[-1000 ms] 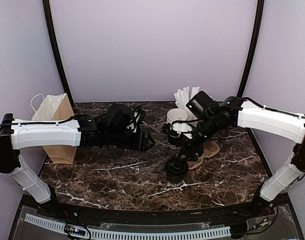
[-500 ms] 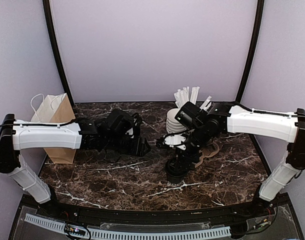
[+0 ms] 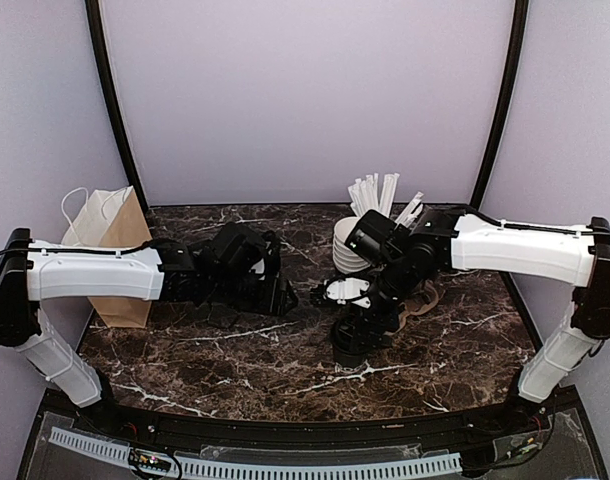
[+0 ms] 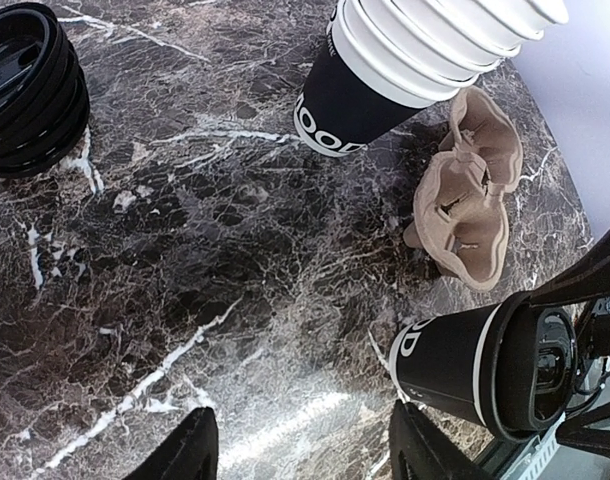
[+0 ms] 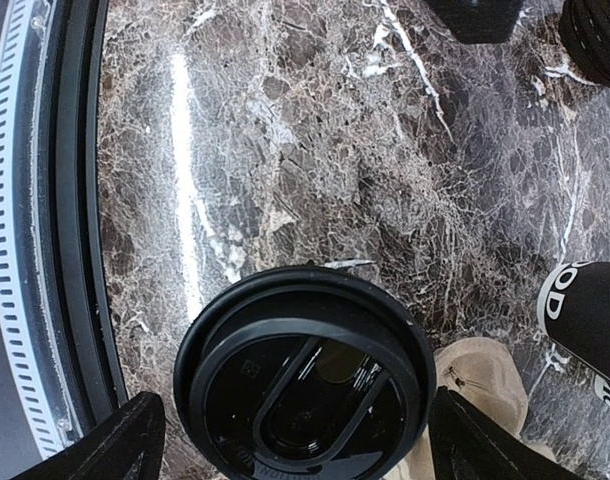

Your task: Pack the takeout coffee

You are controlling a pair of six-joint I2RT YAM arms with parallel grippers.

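The takeout coffee (image 5: pixel 305 385), a black paper cup with a black plastic lid, stands upright on the marble near the table's front middle. My right gripper (image 5: pixel 305 440) hangs open right above it, one fingertip on each side of the lid, a thin gap at both. From the top view the right gripper (image 3: pixel 357 325) hides part of the takeout coffee (image 3: pixel 345 350). The left wrist view has the takeout coffee (image 4: pixel 455 365) at lower right, just past my right fingertip. My left gripper (image 4: pixel 305 450) is open over bare marble, and in the top view the left gripper (image 3: pixel 290 295) sits left of the cup.
A brown paper bag (image 3: pixel 110 250) stands at the far left. Behind the coffee are a pile of lidless cups (image 4: pixel 385 70), a white cup of straws (image 3: pixel 373 205) and a brown cardboard carrier (image 4: pixel 470 185). A stack of black lids (image 4: pixel 25 90) lies further left.
My right gripper has come down over the coffee's lid, and its jaws have spread wider. The left gripper has drawn back slightly to the left.
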